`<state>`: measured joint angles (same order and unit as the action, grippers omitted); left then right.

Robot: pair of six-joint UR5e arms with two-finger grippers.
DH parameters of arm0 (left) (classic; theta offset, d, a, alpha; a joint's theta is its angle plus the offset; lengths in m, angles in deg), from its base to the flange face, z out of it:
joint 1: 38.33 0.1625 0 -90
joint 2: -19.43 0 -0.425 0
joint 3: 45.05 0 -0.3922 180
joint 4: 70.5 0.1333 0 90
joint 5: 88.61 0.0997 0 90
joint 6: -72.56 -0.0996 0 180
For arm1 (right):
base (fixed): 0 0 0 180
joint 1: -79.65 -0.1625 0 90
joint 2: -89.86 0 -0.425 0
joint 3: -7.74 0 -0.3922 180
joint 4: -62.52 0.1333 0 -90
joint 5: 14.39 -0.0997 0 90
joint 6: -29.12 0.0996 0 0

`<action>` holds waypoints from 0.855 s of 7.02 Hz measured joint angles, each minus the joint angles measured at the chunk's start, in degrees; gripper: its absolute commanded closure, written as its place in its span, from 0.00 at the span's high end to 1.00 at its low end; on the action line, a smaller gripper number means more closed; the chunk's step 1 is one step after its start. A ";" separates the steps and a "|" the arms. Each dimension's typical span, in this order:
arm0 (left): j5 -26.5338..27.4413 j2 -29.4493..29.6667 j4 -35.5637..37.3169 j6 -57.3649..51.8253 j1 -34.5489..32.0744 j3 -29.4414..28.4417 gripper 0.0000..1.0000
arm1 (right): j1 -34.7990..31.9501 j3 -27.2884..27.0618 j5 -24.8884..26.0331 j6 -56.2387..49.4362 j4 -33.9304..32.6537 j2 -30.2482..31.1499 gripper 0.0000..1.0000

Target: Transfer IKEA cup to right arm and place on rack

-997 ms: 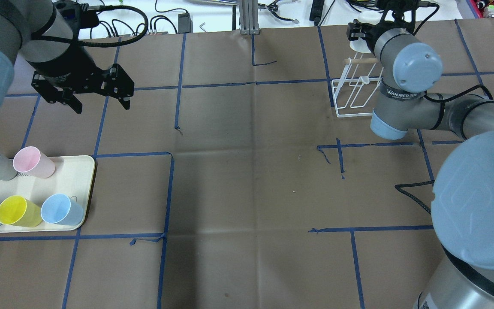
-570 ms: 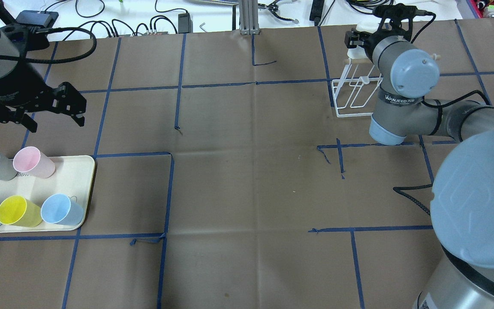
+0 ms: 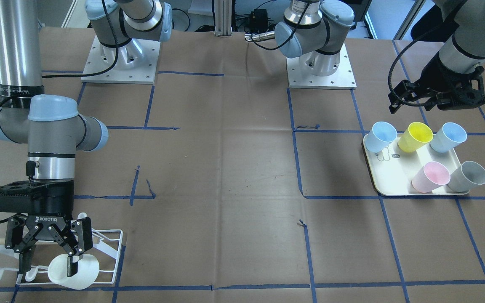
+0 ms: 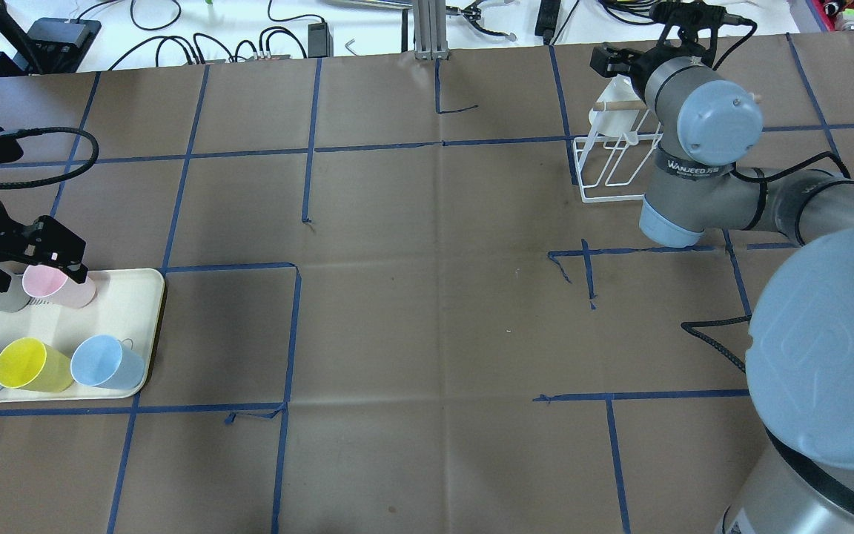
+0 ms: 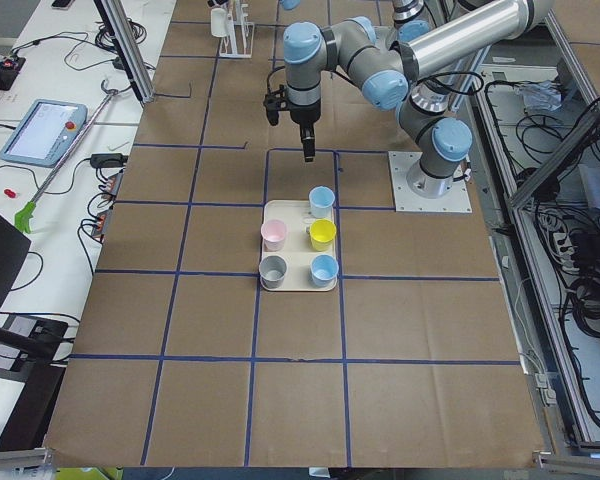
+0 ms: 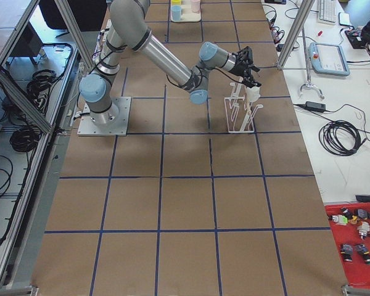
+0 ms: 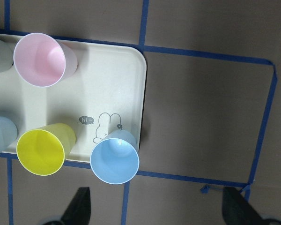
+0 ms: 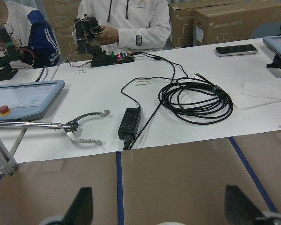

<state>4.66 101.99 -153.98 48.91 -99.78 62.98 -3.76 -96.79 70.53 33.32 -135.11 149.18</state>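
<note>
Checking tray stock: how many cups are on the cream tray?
5: grey cup, pink cup in one row; blue cup, yellow cup, second blue cup in the other. None hidden.

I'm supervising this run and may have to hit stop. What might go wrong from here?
The white cup sits tilted at a corner of the rack with the open right tool close against it; withdrawing might drag it off.
The open left tool hangs near a blue cup and the yellow cup, which stand close together on the tray; descending may knock the neighbour.
</note>
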 measured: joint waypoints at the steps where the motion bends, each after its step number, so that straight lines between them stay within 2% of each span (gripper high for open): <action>1: -0.20 -0.05 0.53 -2.32 1.21 1.49 0.99 | -0.31 0.35 -0.09 0.11 -0.04 0.58 1.00; 4: -2.03 -0.03 7.77 -4.60 2.51 9.08 0.99 | -3.11 -0.57 -0.19 2.90 0.59 6.76 1.00; 6: -2.51 0.52 14.67 -4.75 2.56 14.84 0.99 | -4.92 -2.68 -0.31 12.44 0.61 11.11 1.00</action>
<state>2.15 102.51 -139.31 44.16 -97.22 77.82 -8.68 -99.48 70.22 45.76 -134.50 160.28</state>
